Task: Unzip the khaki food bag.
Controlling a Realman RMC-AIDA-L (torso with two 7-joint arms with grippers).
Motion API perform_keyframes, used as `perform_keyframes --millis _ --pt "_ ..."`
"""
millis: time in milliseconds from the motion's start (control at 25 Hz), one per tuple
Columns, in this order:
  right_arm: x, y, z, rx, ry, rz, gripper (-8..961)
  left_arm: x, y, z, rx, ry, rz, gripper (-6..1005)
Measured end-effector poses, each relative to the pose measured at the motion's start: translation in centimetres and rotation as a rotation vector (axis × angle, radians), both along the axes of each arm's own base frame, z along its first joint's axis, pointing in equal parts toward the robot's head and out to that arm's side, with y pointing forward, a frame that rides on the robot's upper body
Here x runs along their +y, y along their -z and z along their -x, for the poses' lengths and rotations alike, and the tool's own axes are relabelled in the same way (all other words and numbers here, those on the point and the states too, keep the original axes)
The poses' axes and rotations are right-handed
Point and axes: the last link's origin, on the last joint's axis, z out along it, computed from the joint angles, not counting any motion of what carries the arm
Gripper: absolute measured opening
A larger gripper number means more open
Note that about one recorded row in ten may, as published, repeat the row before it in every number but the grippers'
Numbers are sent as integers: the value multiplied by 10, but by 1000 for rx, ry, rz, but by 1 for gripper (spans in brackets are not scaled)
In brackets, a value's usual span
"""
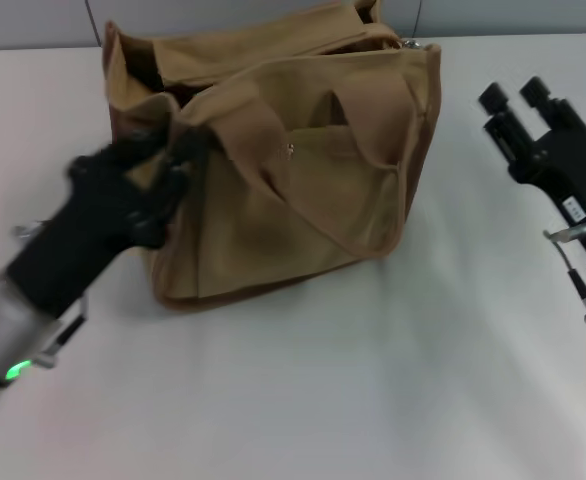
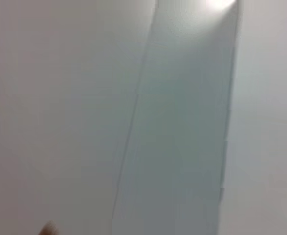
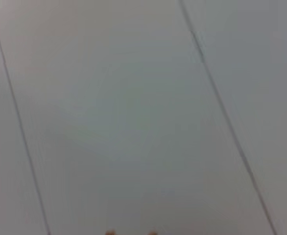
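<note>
The khaki food bag (image 1: 303, 190) stands on the white table at the back middle in the head view, with its wide loop handles flopped over its front pocket. A dark gap shows along its top near the left end. My left gripper (image 1: 163, 160) is at the bag's left top corner, starting to open, not holding the tan fabric there. The zipper pull shows at the bag's top right corner. My right gripper (image 1: 514, 95) is open and empty, off to the right of the bag and apart from it. Neither wrist view shows the bag clearly.
The white table (image 1: 353, 380) stretches in front of the bag and between the arms. A grey wall runs behind the bag. Both wrist views show only pale grey panels with seams.
</note>
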Motion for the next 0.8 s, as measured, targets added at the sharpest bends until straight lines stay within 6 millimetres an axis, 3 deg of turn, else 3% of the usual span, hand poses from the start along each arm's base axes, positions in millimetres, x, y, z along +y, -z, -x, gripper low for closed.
perform_keyframes --millis 40,160,240,320,360,400,480,560,600,720,800 --pt "0 0 0 0 0 0 619 0 0 0 0 0 0 129" --pt "-4 -8 3 29 -32 -49 625 -15 -27 8 -38 68 -34 220" --pt "-8 -15 6 48 -73 -76 628 -15 -27 8 -38 68 -34 280" --pt "-20 -27 11 75 -182 -88 632 -25 -59 29 -10 77 26 353" --pt "-20 -27 11 75 -182 -88 634 -25 -59 29 -10 77 26 395" --pt "-31 -35 17 39 -352 -21 636 -26 -68 36 26 79 91 438" --pt "-36 -39 19 17 -432 30 686 -29 -78 45 112 113 223 523" --pt "-44 -44 23 -45 -616 220 735 -33 -81 49 186 153 321 609" --pt "-48 -49 25 -92 -732 432 760 -33 -81 49 186 153 321 651" --pt "-49 -49 25 -125 -770 571 810 -40 -81 54 302 220 473 856" --pt "-49 -42 27 -152 -787 643 810 -41 -81 55 333 238 524 858"
